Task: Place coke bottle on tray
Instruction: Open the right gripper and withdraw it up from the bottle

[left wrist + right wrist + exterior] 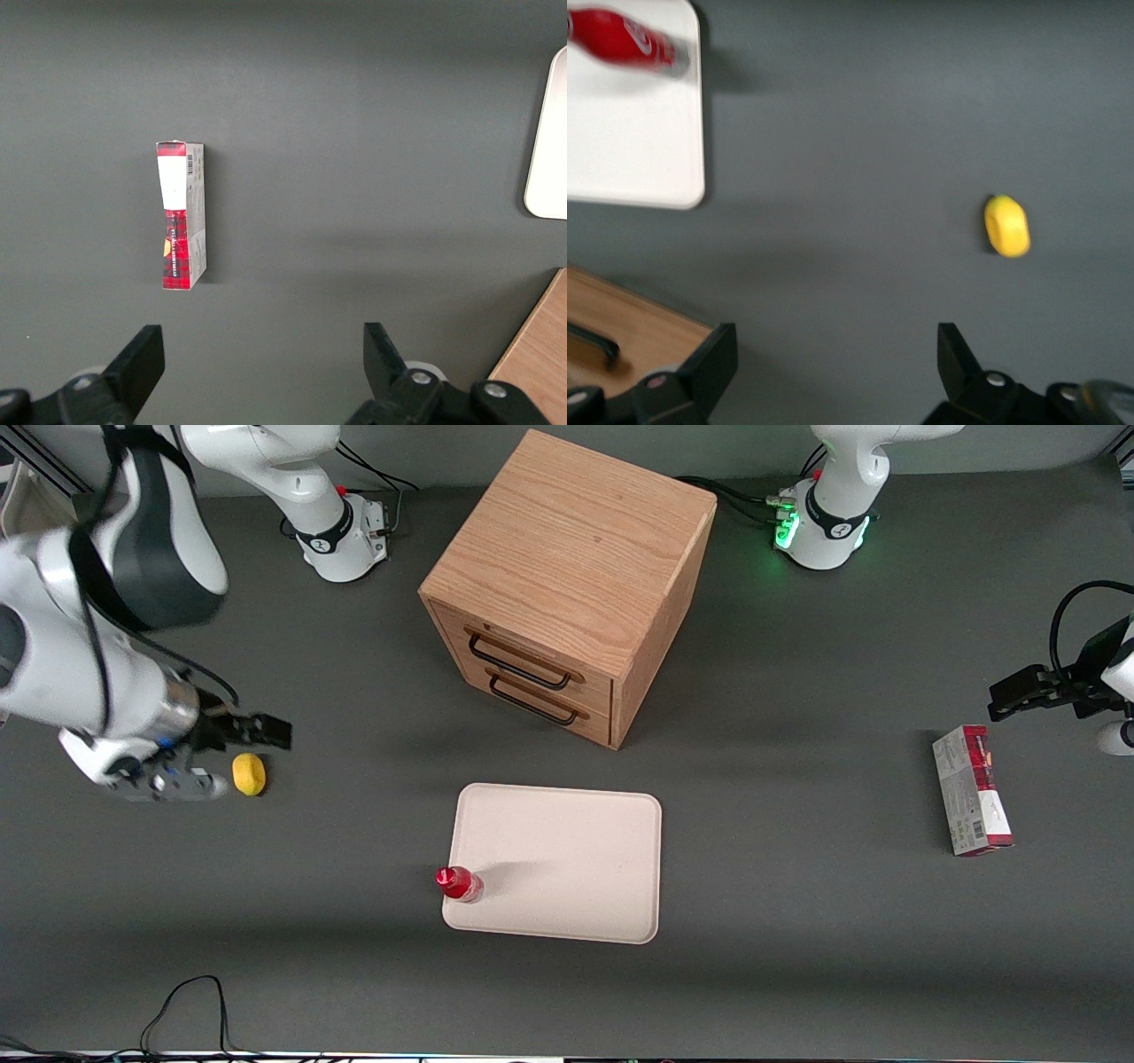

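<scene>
The coke bottle (459,883), small and red with a red cap, stands upright on the cream-white tray (567,868), at the tray's corner nearest the front camera toward the working arm's end. It also shows in the right wrist view (625,40), on the tray (629,142). My right gripper (266,731) hangs above the bare table toward the working arm's end, well away from the tray and next to a yellow lemon-like object (249,773). Its fingers (713,359) stand wide apart with nothing between them (837,354).
A wooden two-drawer cabinet (567,584) stands farther from the front camera than the tray. The yellow object shows in the right wrist view (1007,226). A red-and-grey carton (971,788) lies toward the parked arm's end, also in the left wrist view (182,215).
</scene>
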Controlling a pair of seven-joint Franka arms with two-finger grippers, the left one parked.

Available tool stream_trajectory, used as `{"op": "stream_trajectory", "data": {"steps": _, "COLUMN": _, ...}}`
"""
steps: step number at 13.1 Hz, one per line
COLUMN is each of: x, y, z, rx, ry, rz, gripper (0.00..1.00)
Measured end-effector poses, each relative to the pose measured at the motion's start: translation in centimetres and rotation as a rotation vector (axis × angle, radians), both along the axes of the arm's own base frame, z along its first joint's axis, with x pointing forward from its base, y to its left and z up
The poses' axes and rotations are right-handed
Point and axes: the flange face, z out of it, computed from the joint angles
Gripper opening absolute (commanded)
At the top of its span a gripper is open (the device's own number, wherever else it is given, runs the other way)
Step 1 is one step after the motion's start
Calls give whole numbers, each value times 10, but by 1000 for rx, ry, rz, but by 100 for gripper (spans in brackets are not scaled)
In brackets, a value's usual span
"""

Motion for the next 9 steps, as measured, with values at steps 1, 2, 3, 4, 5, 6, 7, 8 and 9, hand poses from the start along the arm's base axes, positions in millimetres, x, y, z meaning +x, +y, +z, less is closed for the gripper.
{"op": "stream_trajectory", "data": {"steps": 1, "x": -14, "y": -9, "z": 11, "rx": 9, "ry": -10, "rz": 14, "gripper": 100}}
{"op": "stream_trajectory", "data": {"steps": 2, "x": -26, "y": -13, "z": 21, "rx": 15, "ry": -20, "rz": 20, "gripper": 100}}
{"op": "stream_trajectory", "data": {"steps": 3, "x": -34, "y": -15, "z": 28, "rx": 18, "ry": -24, "rz": 22, "gripper": 100}}
{"op": "stream_trajectory", "data": {"steps": 4, "x": -40, "y": -15, "z": 34, "rx": 20, "ry": -30, "rz": 30, "gripper": 100}}
{"op": "stream_trajectory", "data": {"steps": 5, "x": -43, "y": -13, "z": 40, "rx": 23, "ry": -37, "rz": 44, "gripper": 100}}
{"op": "stream_trajectory", "data": {"steps": 6, "x": -46, "y": -12, "z": 45, "rx": 23, "ry": -37, "rz": 56, "gripper": 100}}
{"op": "stream_trajectory", "data": {"steps": 7, "x": -47, "y": -12, "z": 52, "rx": 24, "ry": -34, "rz": 69, "gripper": 100}}
{"op": "stream_trajectory", "data": {"steps": 8, "x": -48, "y": -13, "z": 58, "rx": 25, "ry": -28, "rz": 83, "gripper": 100}}
{"op": "stream_trajectory", "data": {"steps": 9, "x": -49, "y": -15, "z": 64, "rx": 27, "ry": -25, "rz": 95, "gripper": 100}}
